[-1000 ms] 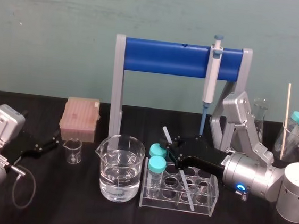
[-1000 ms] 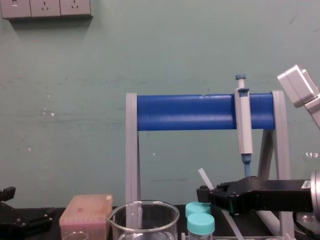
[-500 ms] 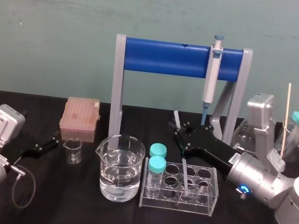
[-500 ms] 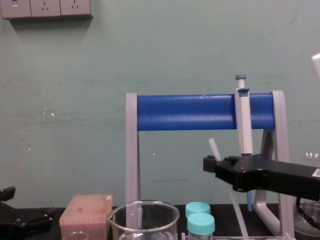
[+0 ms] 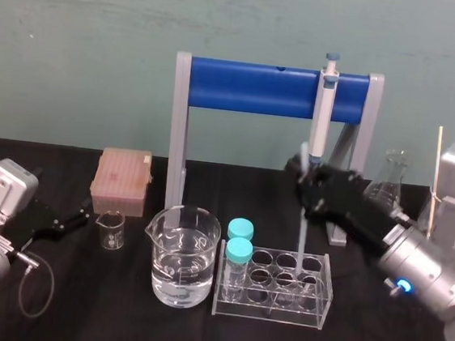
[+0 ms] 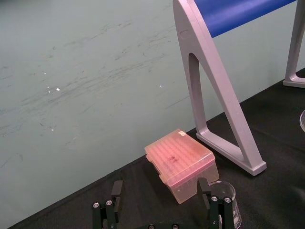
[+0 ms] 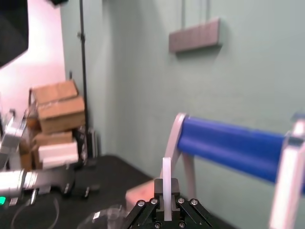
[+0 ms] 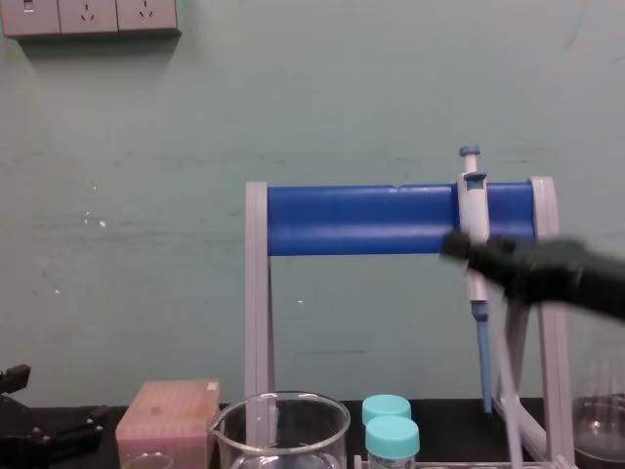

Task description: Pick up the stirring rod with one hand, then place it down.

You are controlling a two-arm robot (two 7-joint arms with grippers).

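Your right gripper is clamped on the stirring rod, near-upright over the tube rack, just beside the pipette. Carry it clear of both, then lower gently. Left gripper parked far left, fingers apart.

Black table across the lower frame — pink tip box and small beaker at left, water-filled beaker and clear tube rack centre, blue-barred stand behind.
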